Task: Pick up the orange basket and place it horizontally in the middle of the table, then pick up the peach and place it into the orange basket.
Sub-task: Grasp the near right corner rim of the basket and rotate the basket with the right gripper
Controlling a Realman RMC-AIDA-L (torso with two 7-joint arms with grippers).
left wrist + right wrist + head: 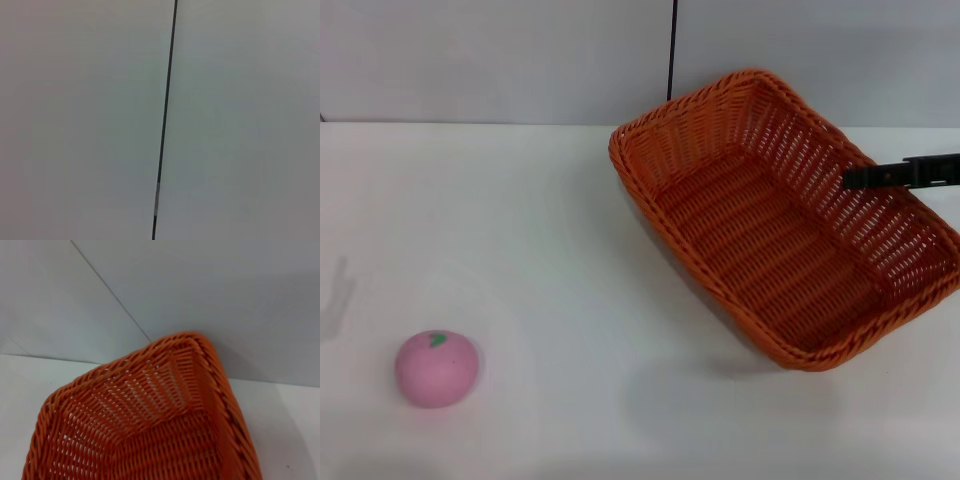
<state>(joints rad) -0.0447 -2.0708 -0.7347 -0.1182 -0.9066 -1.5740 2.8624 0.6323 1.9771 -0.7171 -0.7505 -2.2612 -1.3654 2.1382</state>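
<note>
The orange basket (775, 230) rests at an angle at the right in the head view, on the white table (520, 220), with its shadow on the tabletop beside it. My right gripper (852, 179) reaches in from the right edge as a black bar across the basket's right wall and is closing on that rim. The right wrist view looks into the orange basket (150, 430) from close above and shows none of its own fingers. The pink peach (437, 368) rests on the table at the near left, far from the basket. My left gripper is out of view.
A grey wall (500, 60) with a dark vertical seam (672, 50) stands behind the table's far edge. The left wrist view shows only that wall and the seam (165, 120). A faint shadow lies on the table at the far left.
</note>
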